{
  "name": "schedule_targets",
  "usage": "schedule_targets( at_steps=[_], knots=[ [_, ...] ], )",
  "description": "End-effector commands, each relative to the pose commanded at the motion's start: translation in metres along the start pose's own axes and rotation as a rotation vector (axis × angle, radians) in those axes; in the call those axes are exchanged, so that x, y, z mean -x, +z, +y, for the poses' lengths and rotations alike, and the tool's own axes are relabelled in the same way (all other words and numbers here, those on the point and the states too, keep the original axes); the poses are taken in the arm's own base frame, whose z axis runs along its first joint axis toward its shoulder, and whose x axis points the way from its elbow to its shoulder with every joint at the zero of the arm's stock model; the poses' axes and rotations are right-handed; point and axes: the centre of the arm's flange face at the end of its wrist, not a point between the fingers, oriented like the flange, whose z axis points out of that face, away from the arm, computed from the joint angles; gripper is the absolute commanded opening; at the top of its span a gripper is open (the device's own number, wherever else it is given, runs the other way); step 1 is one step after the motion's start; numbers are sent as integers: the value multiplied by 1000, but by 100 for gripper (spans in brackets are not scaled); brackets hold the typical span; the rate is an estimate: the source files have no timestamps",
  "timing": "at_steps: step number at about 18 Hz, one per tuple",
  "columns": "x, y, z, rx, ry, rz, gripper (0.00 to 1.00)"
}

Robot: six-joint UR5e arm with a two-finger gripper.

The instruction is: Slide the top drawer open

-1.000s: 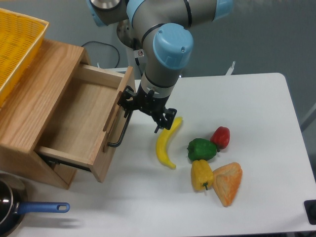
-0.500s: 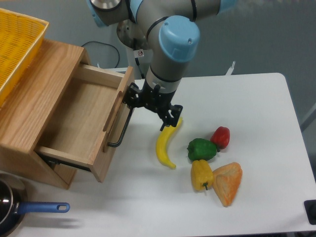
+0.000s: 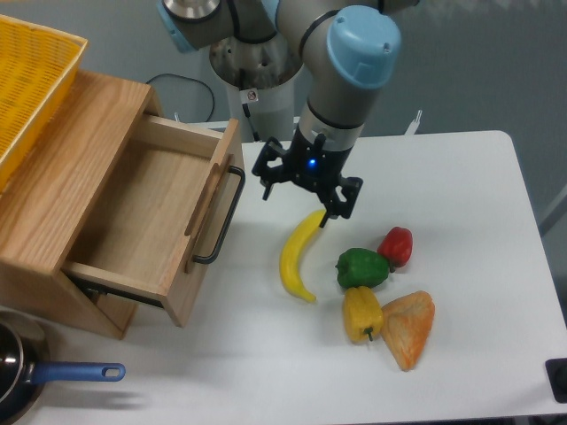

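Task progress: the top drawer (image 3: 146,208) stands pulled well out of its cabinet (image 3: 62,195), its bare wooden floor in plain sight. I judge the sliding done, or very nearly; whether any travel is left on the runners I cannot tell.
My tool: my gripper (image 3: 304,192) hangs with its fingers spread, grasping nothing, clear of the handle.
Drawer relative to my tool: the drawer front and its black bar handle (image 3: 221,215) lie to my tool's left in the picture, near but apart, with bare table between.
What is left: at most to pull clear and rise; nothing more looks needed on the drawer itself.
Below my tool: the banana (image 3: 299,255) lies under my right-hand fingertip, its upper end well below it. A straight drop would hit it.
Further out: the green pepper (image 3: 362,268), red pepper (image 3: 396,245), yellow pepper (image 3: 362,312) and an orange wedge-shaped piece (image 3: 409,328) cluster low and to the right of my tool.
Edges: the drawer's front corner juts toward me; a swing leftward risks the handle.
Open room: the white table (image 3: 443,177) to my right and behind is my freest way out, as is straight up.
Far corner: a pan with a blue handle (image 3: 75,373) sits beneath the cabinet side, well apart from me.
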Motion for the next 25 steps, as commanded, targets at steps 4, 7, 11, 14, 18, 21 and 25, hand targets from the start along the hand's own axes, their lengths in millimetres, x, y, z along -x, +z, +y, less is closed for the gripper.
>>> schedule_targets(
  at_steps=[4,7,11,14,18,21,25],
  knots=[
    [3,24,-6,137,116,-57,100],
    [9,36,-10,135,120,-59,100],
    [14,54,-14,149,131,-41,100],
    [21,60,-19,144,161,-49,100],
    [33,73,-23,129,177,-79,100],
    [34,77,-24,135,226,-75,100],
    [36,85,-21,142,232,-63,100]
  ],
)
